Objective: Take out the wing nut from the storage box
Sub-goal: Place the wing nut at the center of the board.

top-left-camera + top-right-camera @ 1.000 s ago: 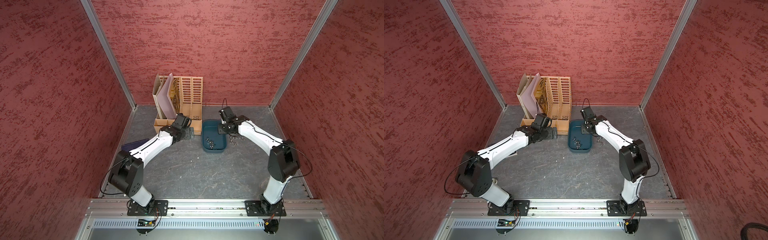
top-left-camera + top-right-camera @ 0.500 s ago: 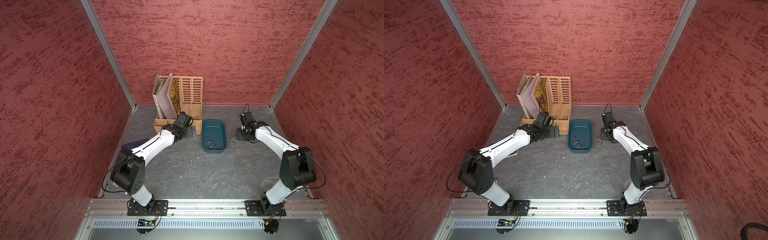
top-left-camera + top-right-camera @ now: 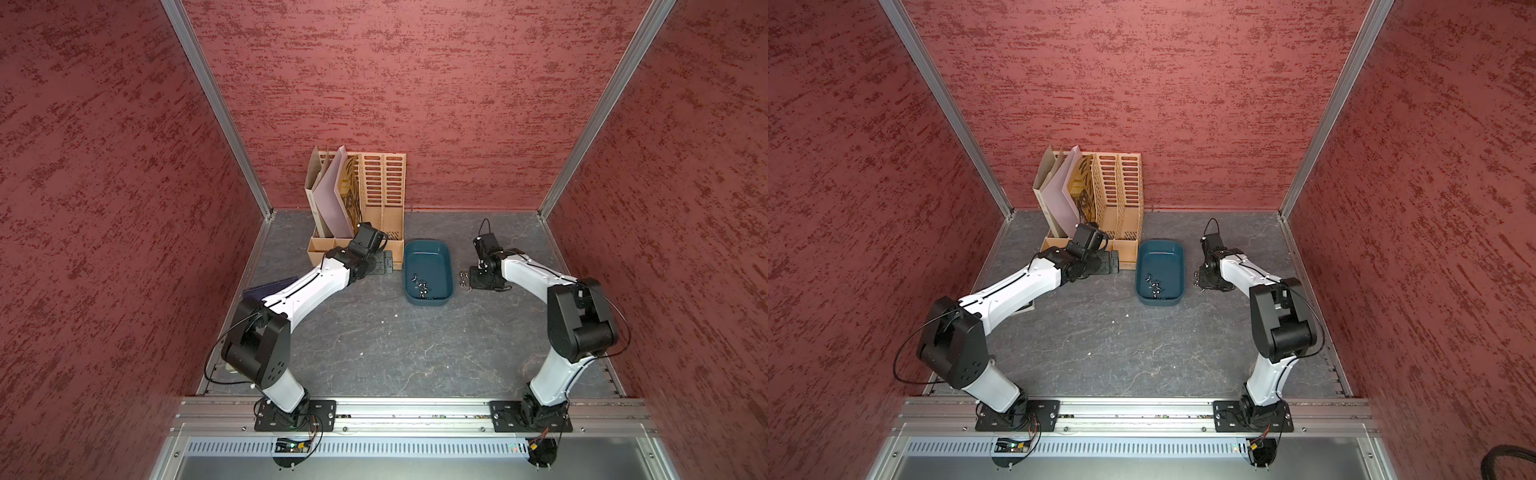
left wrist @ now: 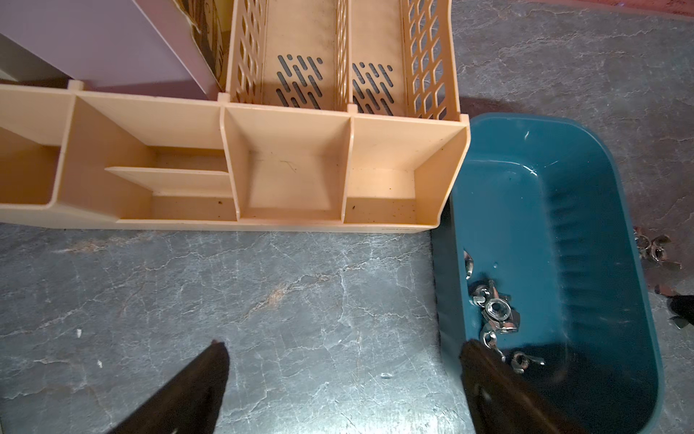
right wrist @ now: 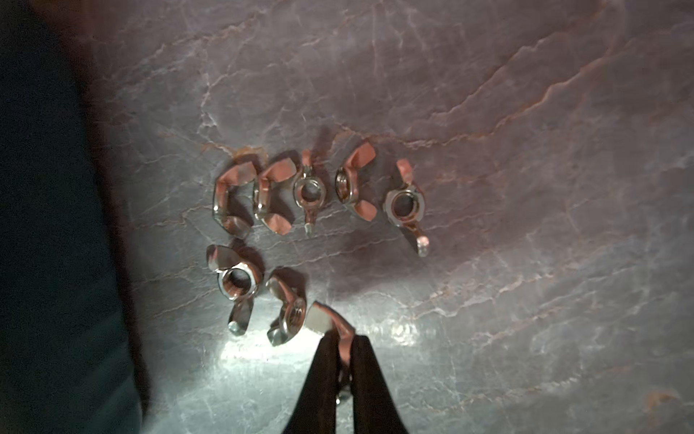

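top, box: storage box point(image 3: 428, 257) on the bench point(image 3: 374, 345), long axis 12 to 6; file organiser point(image 3: 382, 195) just beside it at 10 o'clock.
top, contents: small heap of boxed wing nuts point(image 3: 420, 286) at the box's 6 o'clock end.
top, right arm: right gripper point(image 3: 476, 279) low over the bench at the box's 3 o'clock, outside the rim; loose wing nuts point(image 3: 462, 277) lie between it and the box wall. Same layout in both top views.
top, left arm: left gripper point(image 3: 384, 262) at the box's 9 o'clock, by the organiser's foot.
left wrist, jaws: spread wide, empty; one fingertip point(image 4: 210, 364) over bare bench, the other over the box's near wall, boxed nuts just past it.
right wrist, jaws: pressed together on one wing of the held wing nut point(image 5: 326, 317); the rest sticks out past the tips, leaning toward 11 if the jaws point to 12.
right wrist, neighbours: seven loose nuts in two rows ahead; the nearest is just beside the held one at 10 o'clock, contact unclear. Box wall at 9.
key relation: the held nut is clear of the box, over the bench, in the right arm's grip.
next move, my guess: set it down beside the short row without knocking that neighbour.
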`<state>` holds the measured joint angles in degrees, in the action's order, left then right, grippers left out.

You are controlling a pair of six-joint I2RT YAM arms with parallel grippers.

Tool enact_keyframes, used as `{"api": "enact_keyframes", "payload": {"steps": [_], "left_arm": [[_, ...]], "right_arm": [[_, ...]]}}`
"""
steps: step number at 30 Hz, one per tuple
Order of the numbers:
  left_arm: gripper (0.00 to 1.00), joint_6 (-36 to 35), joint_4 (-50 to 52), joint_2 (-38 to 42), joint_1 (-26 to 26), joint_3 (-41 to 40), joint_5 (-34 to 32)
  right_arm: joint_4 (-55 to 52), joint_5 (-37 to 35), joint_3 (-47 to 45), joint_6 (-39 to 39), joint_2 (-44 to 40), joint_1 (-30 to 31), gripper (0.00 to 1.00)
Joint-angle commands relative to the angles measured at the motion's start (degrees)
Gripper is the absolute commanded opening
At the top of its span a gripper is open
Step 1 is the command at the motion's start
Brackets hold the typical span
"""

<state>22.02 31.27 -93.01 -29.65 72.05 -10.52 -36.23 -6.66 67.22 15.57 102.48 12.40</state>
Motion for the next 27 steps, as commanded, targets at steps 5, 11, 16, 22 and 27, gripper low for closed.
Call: {"api": "enact_keyframes", "payload": {"steps": [5,11,16,22,27], "left_arm": [[1.00,-0.5,0.1,-0.5,-0.3,0.1,-0.6],[1.00,-0.5,0.3,-0.3,-0.3,0.0,-0.9],[1.00,-0.4,0.3,-0.2,-0.3,-0.3,-1.0],[1.00,-0.3,0.2,0.0,-0.3,-0.5,-1.1],[1.00,-0.2,0.1,0.3,-0.2,-1.0,-1.2]], "right_arm": [[3.1,0.0,0.0,-0.5,1.8,-0.3,0.05],[3.4,-0.3,0.2,-0.5,3.1,-0.4,0.05],[3.2,-0.2,0.7,-0.5,3.6,-0.3,0.07],[2.3,0.1,1.7,-0.6,4.8,-0.4,0.09],[1.8,0.1,2.3,-0.7,5.5,-0.4,0.13]]}}
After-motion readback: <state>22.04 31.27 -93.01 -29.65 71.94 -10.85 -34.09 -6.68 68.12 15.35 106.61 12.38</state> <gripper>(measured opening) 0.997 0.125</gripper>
